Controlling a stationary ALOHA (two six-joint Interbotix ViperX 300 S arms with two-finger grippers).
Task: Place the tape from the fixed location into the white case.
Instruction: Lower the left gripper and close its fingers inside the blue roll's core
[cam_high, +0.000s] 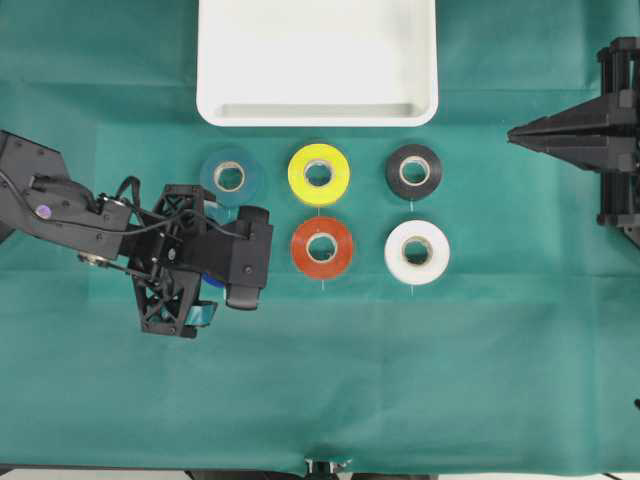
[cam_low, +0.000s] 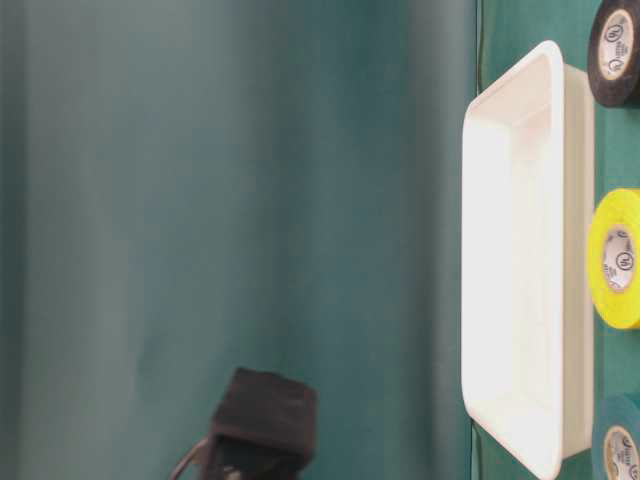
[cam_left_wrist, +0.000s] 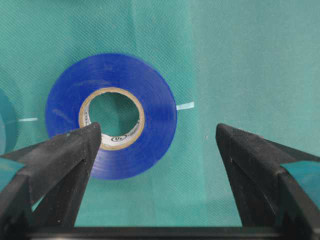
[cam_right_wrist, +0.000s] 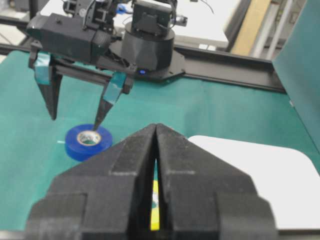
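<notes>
The left tool (cam_left_wrist: 157, 145) hangs wide open and empty above the blue tape roll (cam_left_wrist: 111, 115), which lies flat on the green worktop (cam_left_wrist: 240, 60), offset toward one finger (cam_left_wrist: 60, 160); right tool (cam_right_wrist: 156, 150) closed, far off.

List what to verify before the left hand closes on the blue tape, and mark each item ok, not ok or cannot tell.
1. Left hand open: ok.
2. Blue tape lying flat on the cloth: ok.
3. Tape centred between the fingers: not ok; one finger overlaps the roll, the other stands beside it.
4. Fingers low enough to grip: cannot tell.
5. White case holds nothing: ok.
6. Right hand shut, off to the side: ok.
</notes>
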